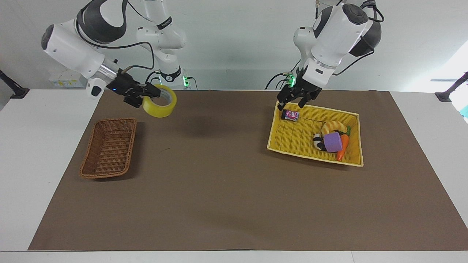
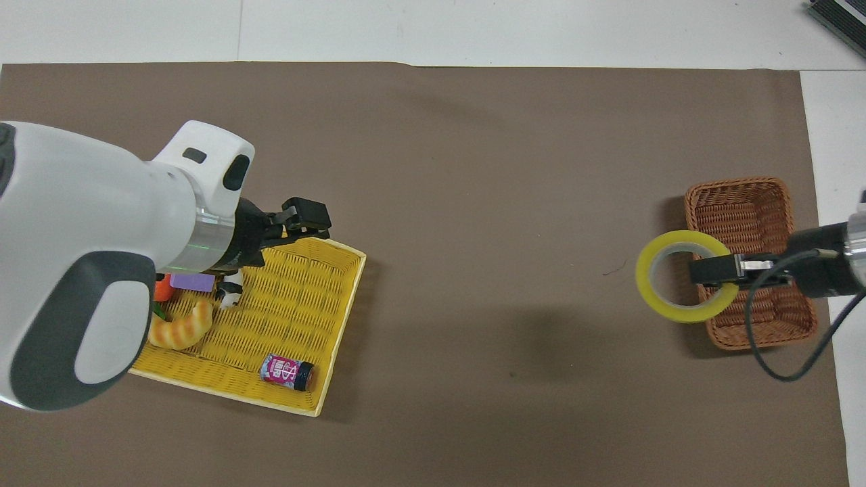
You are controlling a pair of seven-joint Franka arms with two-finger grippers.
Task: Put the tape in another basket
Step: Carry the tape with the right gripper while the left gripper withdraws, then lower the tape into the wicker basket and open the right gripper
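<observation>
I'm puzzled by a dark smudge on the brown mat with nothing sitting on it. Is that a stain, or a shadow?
Likely a shadow: in the facing view a soft dark patch lies on the mat near the raised tape, held up by the right end effector. The overhead view shows the same blurry patch. Bright daylight glares at the facing view's edge.

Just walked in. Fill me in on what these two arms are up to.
The right gripper holds the roll of yellow tape in the air, by the brown wicker basket at the right arm's end of the table; the tape is not in it yet. The left gripper carries nothing and hangs over the edge of the yellow basket, which holds a small can and some toys.
</observation>
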